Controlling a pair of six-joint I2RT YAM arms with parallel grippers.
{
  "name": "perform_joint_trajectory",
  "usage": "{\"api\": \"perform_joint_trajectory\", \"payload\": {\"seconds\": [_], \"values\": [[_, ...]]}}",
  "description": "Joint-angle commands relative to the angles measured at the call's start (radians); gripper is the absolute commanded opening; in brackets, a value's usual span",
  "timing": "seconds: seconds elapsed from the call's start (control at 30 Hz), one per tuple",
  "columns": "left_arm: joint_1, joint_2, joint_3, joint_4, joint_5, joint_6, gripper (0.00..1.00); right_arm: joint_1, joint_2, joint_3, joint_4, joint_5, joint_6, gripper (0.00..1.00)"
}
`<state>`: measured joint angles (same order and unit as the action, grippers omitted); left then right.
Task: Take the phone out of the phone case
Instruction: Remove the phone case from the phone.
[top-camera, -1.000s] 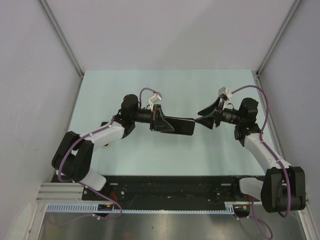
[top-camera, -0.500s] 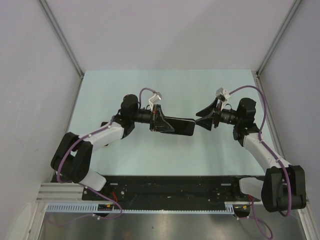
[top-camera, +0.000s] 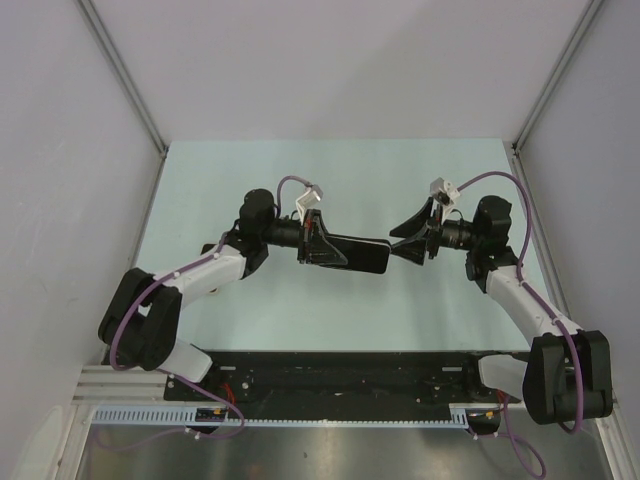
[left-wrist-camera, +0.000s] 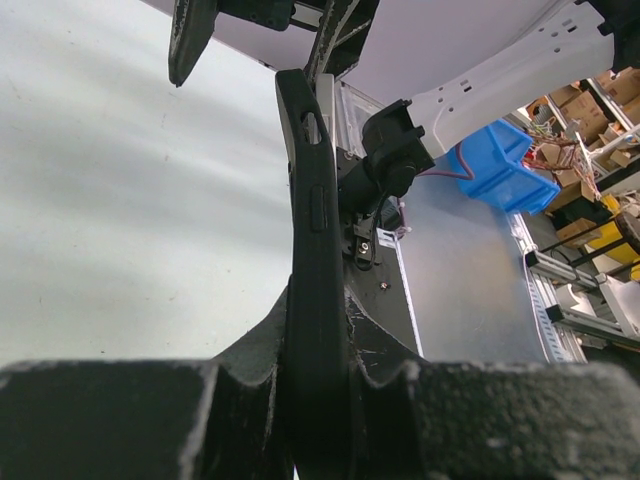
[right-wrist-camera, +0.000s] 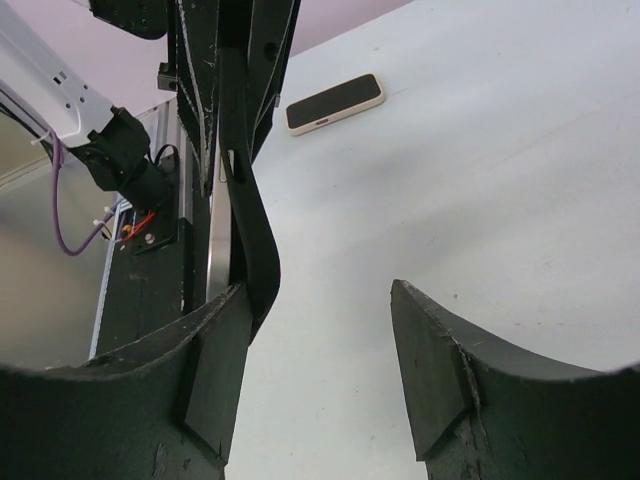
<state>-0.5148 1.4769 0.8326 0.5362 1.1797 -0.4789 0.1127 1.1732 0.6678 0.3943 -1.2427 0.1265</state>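
Top external: the left gripper (top-camera: 318, 243) is clamped on 1 end of the black phone case (top-camera: 360, 254) and holds it clear of the pale green table (top-camera: 330, 170). The case's free end points toward the right arm. The right gripper (top-camera: 402, 249) faces that end with its jaws spread, tips just beside it. I judge the case is presented this way so the other arm can reach it. The phone shows in the held case, dark with a pale rim.

Left wrist: the case is seen edge-on, thin, upright in the frame, with side cut-outs visible. The 2 fingers (left-wrist-camera: 250, 350) pinch its lower end from either side in a firm grip. The right gripper's 2 open tips sit at the top of the frame, 1 on each side of the case's far end.

Right wrist: jaws wide apart and holding nothing. The case's end hangs just beside the inner face of 1 finger (right-wrist-camera: 215, 380) and curves visibly, so it reads as a soft shell; the phone's pale edge shows right beside it. Contact with that finger cannot be told. Another phone-like thing lies flat on the table beyond, screen up with a pale rim, well apart from the case.

Judgement: the phone is still in the case. What remains looks like gripping the free end with the right gripper and pulling phone and case apart.
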Motion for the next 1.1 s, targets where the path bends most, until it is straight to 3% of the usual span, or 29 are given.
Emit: {"api": "perform_joint_trajectory", "payload": {"seconds": [0.0,0.47,1.07], "values": [[0.006,-0.072,0.030,0.128,0.003,0.008,0.00,0.016,0.011,0.009,-0.011,-0.047,-0.014,0.63],[0.016,-0.078,0.026,0.137,-0.005,0.002,0.00,0.021,0.017,0.009,-0.023,-0.075,-0.030,0.63],[0.028,-0.092,-0.003,0.217,-0.069,-0.046,0.00,0.059,0.031,0.009,0.104,-0.135,0.142,0.66]]}}
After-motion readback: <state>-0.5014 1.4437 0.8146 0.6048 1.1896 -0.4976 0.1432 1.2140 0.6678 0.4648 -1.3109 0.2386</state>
